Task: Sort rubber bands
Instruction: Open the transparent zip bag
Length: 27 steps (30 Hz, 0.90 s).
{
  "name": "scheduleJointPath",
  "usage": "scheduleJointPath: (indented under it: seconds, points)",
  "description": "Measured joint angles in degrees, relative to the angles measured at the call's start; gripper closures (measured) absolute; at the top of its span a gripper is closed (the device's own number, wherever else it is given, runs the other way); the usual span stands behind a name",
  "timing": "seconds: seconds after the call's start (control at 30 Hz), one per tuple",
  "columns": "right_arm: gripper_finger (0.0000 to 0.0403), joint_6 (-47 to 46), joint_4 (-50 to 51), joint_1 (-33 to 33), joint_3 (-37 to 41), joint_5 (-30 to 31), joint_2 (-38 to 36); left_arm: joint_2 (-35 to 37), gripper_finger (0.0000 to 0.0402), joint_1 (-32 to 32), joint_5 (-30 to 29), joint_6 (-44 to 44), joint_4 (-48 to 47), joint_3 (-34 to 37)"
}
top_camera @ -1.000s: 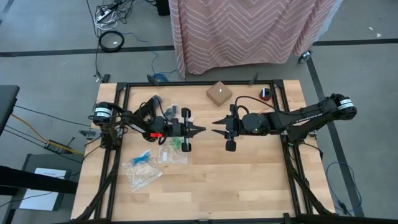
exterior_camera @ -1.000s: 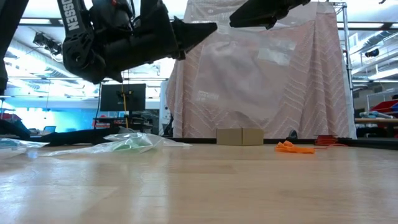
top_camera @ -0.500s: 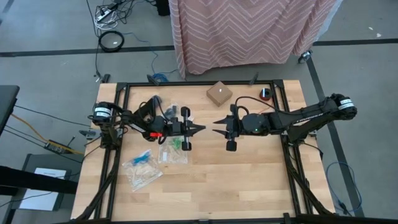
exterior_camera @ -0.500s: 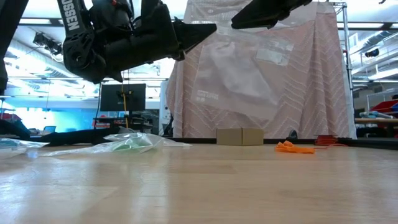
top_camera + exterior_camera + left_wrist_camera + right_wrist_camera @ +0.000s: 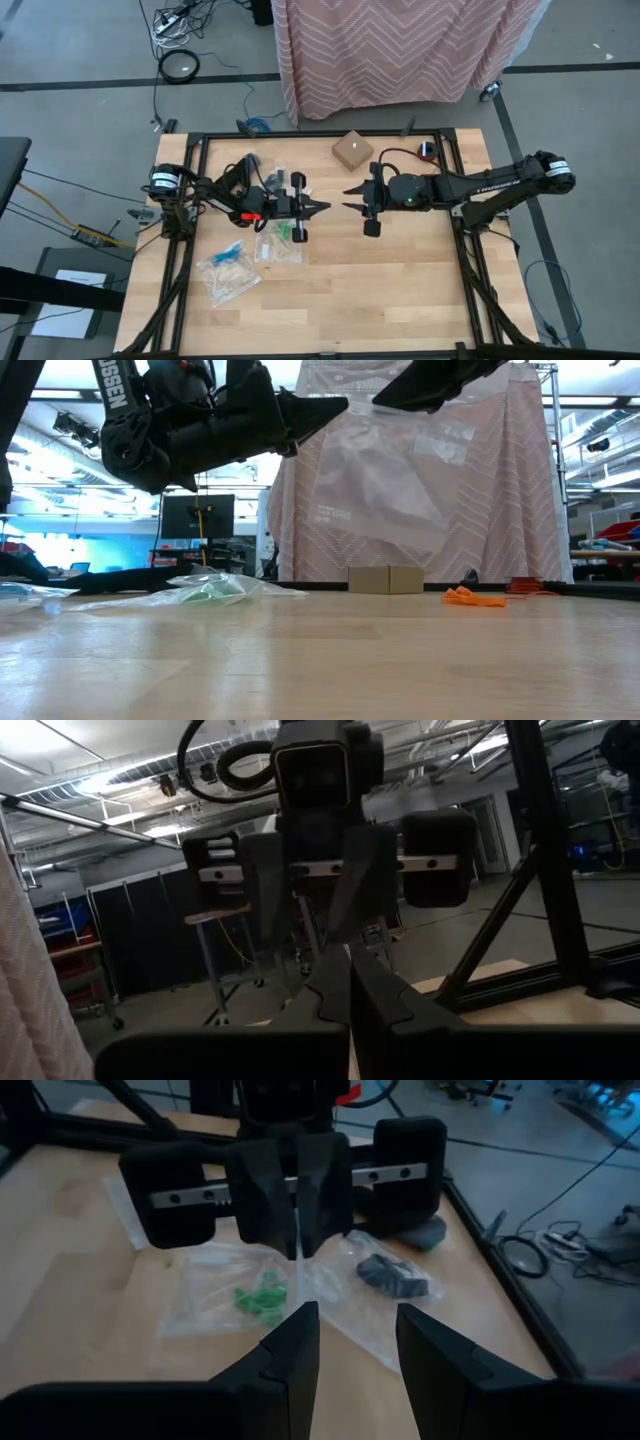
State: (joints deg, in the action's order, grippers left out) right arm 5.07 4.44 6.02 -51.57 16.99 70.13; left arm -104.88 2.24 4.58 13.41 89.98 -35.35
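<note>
Wooden table (image 5: pixel 400 290) below, my clenched left gripper (image 5: pixel 322 208) pinches the clear bag (image 5: pixel 375 475); my right gripper (image 5: pixel 351 191), fingers parted, should grip the bag's other side squarely.

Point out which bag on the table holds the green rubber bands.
The clear bag lying just under the left gripper, nearest the table's middle; green rubber bands show through it. The bag beside it holds dark ones.

- Robotics lab or workshop, open industrial hall
- Wooden table (image 5: pixel 400 290) in black metal frame (image 5: pixel 320 134), grey concrete floor (image 5: pixel 80 100)
- Cables (image 5: pixel 175 25) loose on the floor
- Exposed ceiling ducts (image 5: pixel 120 790) and strip lights
- Monitor (image 5: pixel 197 515) and pink zigzag cloth (image 5: pixel 400 45) behind the table
</note>
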Motion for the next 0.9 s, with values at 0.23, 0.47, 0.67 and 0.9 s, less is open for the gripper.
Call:
scheduleJointPath:
  seconds: [0.23, 0.47, 0.67, 0.9]
  points:
    - [0.0281, -0.97, -0.08, -0.24, 0.00, -0.93, 0.00, 0.00, 0.0401, 0.00, 0.00, 0.02, -0.01, 0.00]
    - [0.0281, 0.28, -3.73, -0.02, 0.00, -2.07, 0.00, 0.00, 0.0401, 0.02, -0.02, 0.02, -0.01, 0.00]
    - [0.0284, 0.12, -1.74, -0.16, 0.00, -2.47, 0.02, 0.00, 0.0401, 0.01, -0.02, 0.02, -0.01, 0.00]
    - [0.0286, -0.65, 0.03, -1.46, 0.48, -2.69, 0.02, 0.00, 0.0401, 0.01, -0.04, 0.02, -0.12, 0.00]
